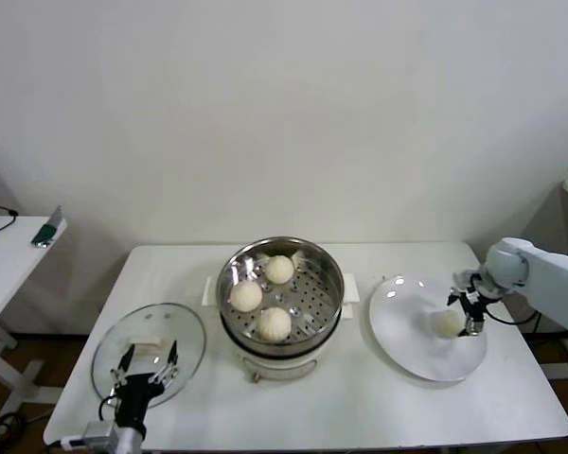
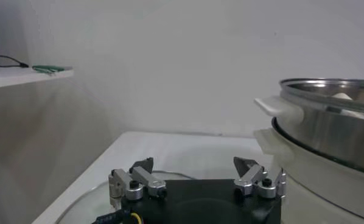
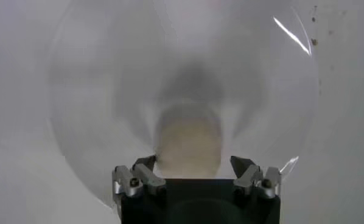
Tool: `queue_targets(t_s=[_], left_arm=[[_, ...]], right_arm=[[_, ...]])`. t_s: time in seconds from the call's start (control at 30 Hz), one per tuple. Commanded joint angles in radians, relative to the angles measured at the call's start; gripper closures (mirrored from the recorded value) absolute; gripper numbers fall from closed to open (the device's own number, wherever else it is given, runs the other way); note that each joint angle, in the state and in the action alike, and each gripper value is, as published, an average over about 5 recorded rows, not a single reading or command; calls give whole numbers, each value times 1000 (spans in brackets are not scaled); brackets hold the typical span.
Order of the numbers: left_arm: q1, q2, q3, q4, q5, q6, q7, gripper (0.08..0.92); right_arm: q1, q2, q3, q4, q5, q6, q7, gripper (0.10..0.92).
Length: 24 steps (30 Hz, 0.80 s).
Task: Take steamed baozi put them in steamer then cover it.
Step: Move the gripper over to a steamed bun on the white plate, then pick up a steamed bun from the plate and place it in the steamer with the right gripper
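Three steamed baozi lie in the shiny steamer, which stands on its white cooker base at the table's middle. A fourth baozi rests on the white plate at the right. My right gripper straddles that bun. It is open: one finger touches the dough and the other stands a little off. The glass cover lies flat at the front left, with its white handle on top. My left gripper hovers open well above the cover, holding nothing.
The steamer's rim and white side handle rise close beside the left gripper. A second white table with a green object stands at the far left. The work table's front edge runs well in front of the cooker.
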Motion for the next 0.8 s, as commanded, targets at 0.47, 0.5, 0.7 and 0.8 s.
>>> queue_targets(t_s=[0.47, 0.5, 0.7, 0.8], left_arm=[[-1, 0, 1, -5, 3, 2, 0, 177], [-1, 0, 1, -6, 3, 2, 0, 177], [-6, 7, 5, -8, 1, 4, 0, 177], [-7, 11, 8, -10, -1, 4, 1, 177]], right_arm=[[455, -4, -317, 191, 275, -55, -24, 329], [547, 12, -386, 219, 327, -62, -27, 330], [934, 162, -587, 353, 585, -112, -43, 330], [994, 240, -567, 433, 705, -158, -15, 330]])
